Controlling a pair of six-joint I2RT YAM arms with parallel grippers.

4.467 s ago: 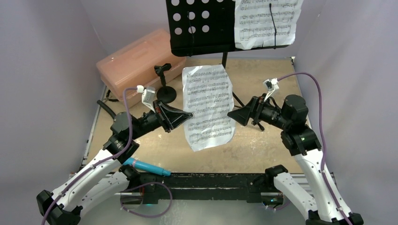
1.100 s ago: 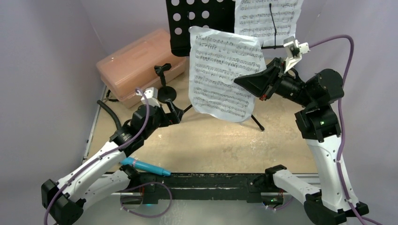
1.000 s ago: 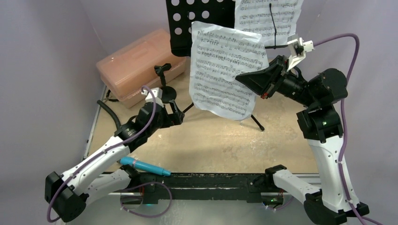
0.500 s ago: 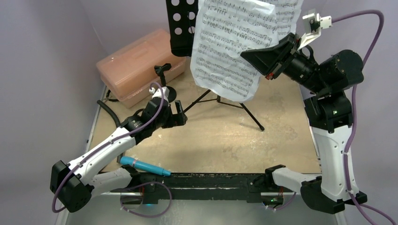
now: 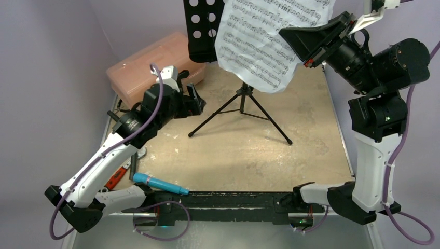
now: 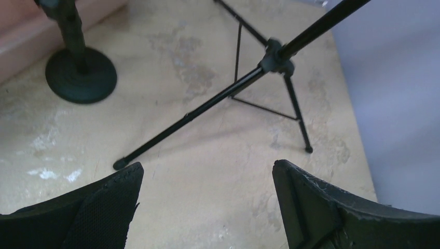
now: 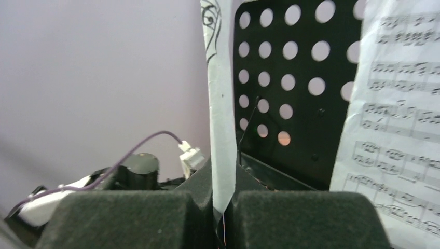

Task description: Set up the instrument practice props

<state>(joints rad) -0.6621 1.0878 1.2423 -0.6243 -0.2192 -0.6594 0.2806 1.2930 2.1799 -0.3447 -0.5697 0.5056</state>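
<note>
Presently, a music sheet (image 5: 257, 46) is pinched in the right gripper (image 5: 285, 35), seating on the music stand (image 5: 203, 32) judged next; left gripper (image 6: 205, 179) is spread, empty.

Raised sheet-music page (image 5: 259, 41): printed staves of notes, slurs and bar lines; no title or words legible.
Its edge, right wrist view: a clef-like curl at the top.
Second page (image 7: 399, 119) on the music stand desk (image 7: 270, 93): staves of notes and bar lines only.
Words, numbers, brands: none legible.
</note>
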